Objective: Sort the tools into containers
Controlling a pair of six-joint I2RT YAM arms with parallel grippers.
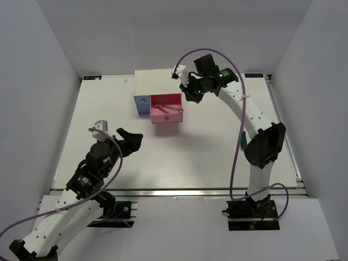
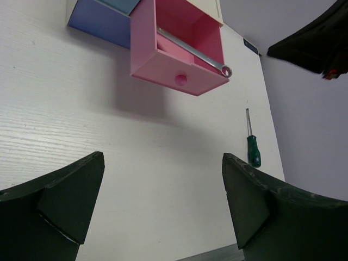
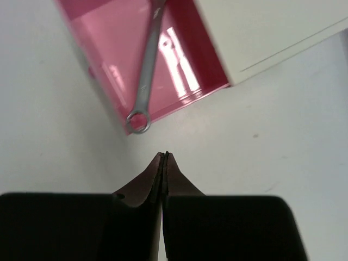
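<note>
The pink drawer (image 1: 166, 114) stands pulled out of the white cabinet (image 1: 157, 81). The slim silver wrench (image 1: 169, 108) lies slantwise in it, its ring end resting on the drawer's right front corner (image 3: 137, 120). My right gripper (image 3: 165, 157) is shut and empty, just right of that corner, near the wrench's ring; it also shows in the top view (image 1: 189, 97). My left gripper (image 1: 133, 142) is open and empty over bare table, well short of the drawer (image 2: 179, 49). The green-handled screwdriver (image 2: 253, 149) lies on the table at the right (image 1: 244, 140). The two dark-handled screwdrivers are out of view.
A blue drawer front (image 1: 142, 101) sits closed left of the pink drawer; a periwinkle front (image 2: 100, 22) shows in the left wrist view. The right arm's links (image 1: 263, 144) stand beside the green screwdriver. White walls enclose the table on three sides.
</note>
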